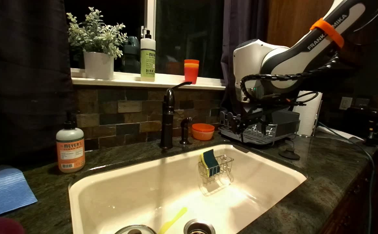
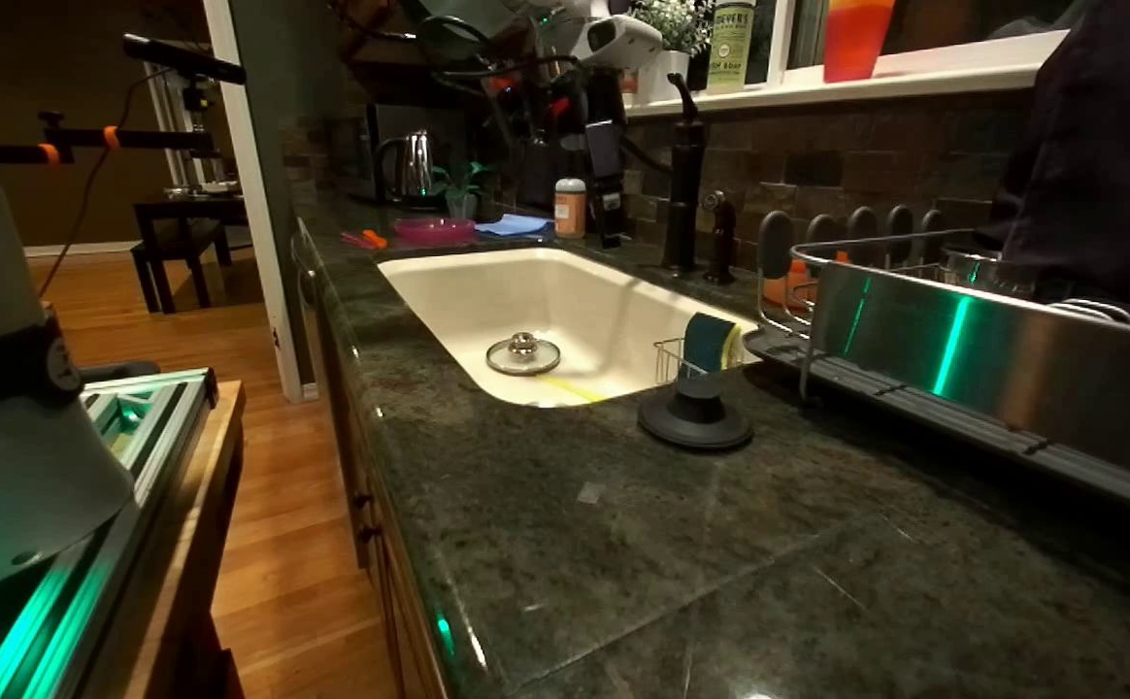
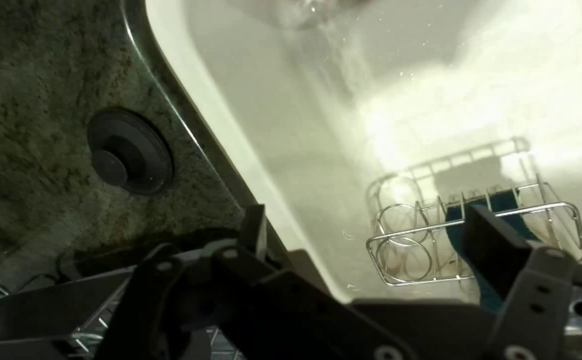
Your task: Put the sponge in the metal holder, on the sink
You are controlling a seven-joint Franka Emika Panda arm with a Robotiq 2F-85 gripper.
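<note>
Nearest, noted gripper (image 3: 368,227), jaws wide apart, nothing between. Found sponge (image 1: 210,161) seated, tilted, in metal holder (image 3: 428,231) near back edge of sink (image 1: 137,168), toward corner beside dish rack (image 1: 283,123). Judged placing done, release included; expected only withdrawal next, without bumping sponge.

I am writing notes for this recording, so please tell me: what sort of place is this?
Probably a home kitchen: there is a sink, a dish rack on the counter near it, and a bottle of dish soap on the windowsill.
</note>
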